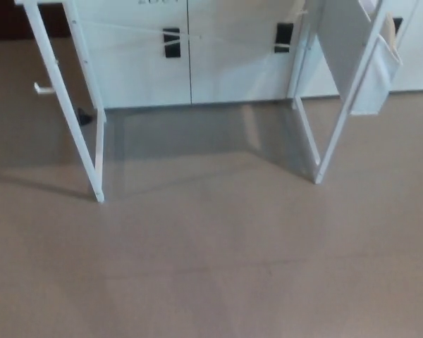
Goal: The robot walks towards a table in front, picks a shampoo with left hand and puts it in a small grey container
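No shampoo bottle and no grey container appear in the head view. Neither of my hands shows. Ahead stand the white legs of a table frame: the left legs (81, 120) and the right legs (317, 134) reach down to a beige floor (211, 260). The tabletop itself lies above the picture's upper edge and is hidden.
White panels (190, 56) with two black fittings (171, 42) stand behind the table legs. A white holder (377, 77) hangs on the right leg. A small dark object (83, 116) lies on the floor by the left leg.
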You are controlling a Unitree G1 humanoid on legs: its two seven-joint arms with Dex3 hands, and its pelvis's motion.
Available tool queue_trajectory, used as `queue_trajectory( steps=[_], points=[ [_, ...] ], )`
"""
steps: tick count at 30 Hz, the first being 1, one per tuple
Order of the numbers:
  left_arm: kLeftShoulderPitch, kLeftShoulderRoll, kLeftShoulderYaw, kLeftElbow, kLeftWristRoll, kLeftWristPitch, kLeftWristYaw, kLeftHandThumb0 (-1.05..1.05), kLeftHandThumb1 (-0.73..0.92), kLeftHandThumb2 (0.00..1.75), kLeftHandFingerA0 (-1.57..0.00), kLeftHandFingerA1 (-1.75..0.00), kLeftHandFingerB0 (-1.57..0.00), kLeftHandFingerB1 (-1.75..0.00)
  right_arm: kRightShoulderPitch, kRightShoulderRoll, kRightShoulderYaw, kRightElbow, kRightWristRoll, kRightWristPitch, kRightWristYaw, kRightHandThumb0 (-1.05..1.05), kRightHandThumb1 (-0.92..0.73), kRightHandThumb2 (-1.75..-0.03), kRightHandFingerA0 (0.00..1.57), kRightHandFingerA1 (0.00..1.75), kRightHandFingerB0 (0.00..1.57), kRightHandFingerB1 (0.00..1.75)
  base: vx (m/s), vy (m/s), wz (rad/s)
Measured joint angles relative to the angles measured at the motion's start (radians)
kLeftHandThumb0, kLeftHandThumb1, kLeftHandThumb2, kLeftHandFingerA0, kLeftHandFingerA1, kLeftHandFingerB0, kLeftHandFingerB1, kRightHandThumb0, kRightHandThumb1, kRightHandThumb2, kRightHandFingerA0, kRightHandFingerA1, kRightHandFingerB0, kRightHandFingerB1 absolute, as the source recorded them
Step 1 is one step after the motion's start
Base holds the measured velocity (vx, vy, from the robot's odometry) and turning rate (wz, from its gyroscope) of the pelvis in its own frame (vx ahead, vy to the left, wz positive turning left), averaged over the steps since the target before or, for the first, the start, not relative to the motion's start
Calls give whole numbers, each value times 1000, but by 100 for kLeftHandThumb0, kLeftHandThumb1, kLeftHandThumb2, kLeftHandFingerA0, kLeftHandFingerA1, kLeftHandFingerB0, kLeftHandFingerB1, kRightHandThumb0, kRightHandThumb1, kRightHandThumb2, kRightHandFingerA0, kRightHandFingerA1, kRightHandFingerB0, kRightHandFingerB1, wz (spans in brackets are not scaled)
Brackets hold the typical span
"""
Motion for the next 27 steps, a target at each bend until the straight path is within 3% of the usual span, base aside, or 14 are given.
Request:
queue_trajectory(
  steps=[5,6,7,8,9,16,17,27],
  points=[
    [-17,-14,-9,-6,0,-10,0,-25,59,57,-69,-48,-55,-42,-3,-15,7,-20,-7,-9,-7,-28,-69,-60,71,48,58,42,525,-151,38],
    [-14,-14,-11,-5,0,-10,0,-32,50,71,-63,-57,-51,-51,-2,-17,9,-21,-8,-11,-8,-29,-68,-59,71,48,58,41,386,-68,3],
    [-11,-13,-12,-3,1,-10,0,-32,50,71,-63,-57,-51,-51,-3,-17,10,-21,-9,-12,-9,-29,-68,-59,71,48,58,41,422,-37,-4],
    [-9,-13,-13,-1,1,-10,-1,-25,59,57,-70,-49,-56,-43,-3,-17,11,-21,-9,-13,-10,-29,-68,-59,70,46,58,41,417,5,-14],
    [-8,-13,-15,-1,1,-10,-1,-25,59,57,-71,-49,-56,-43,-3,-17,11,-19,-9,-14,-11,-29,-68,-59,69,46,58,41,396,50,-20],
    [-24,-16,-33,-1,3,-11,0,-28,61,58,-70,-47,-56,-42,-2,-17,11,-10,-10,-14,-12,-30,-69,-59,71,47,59,41,463,188,-29],
    [-30,-11,-33,-2,3,-11,0,-35,51,74,-65,-57,-51,-52,-10,-14,13,-11,-10,-15,-11,-29,-68,-59,71,47,58,41,499,243,-50],
    [-41,7,-67,1,20,-14,2,-38,49,74,-67,-58,-50,-52,-14,-10,26,-12,-17,-25,-20,-29,-70,-60,71,47,58,41,334,113,3]
  ],
)
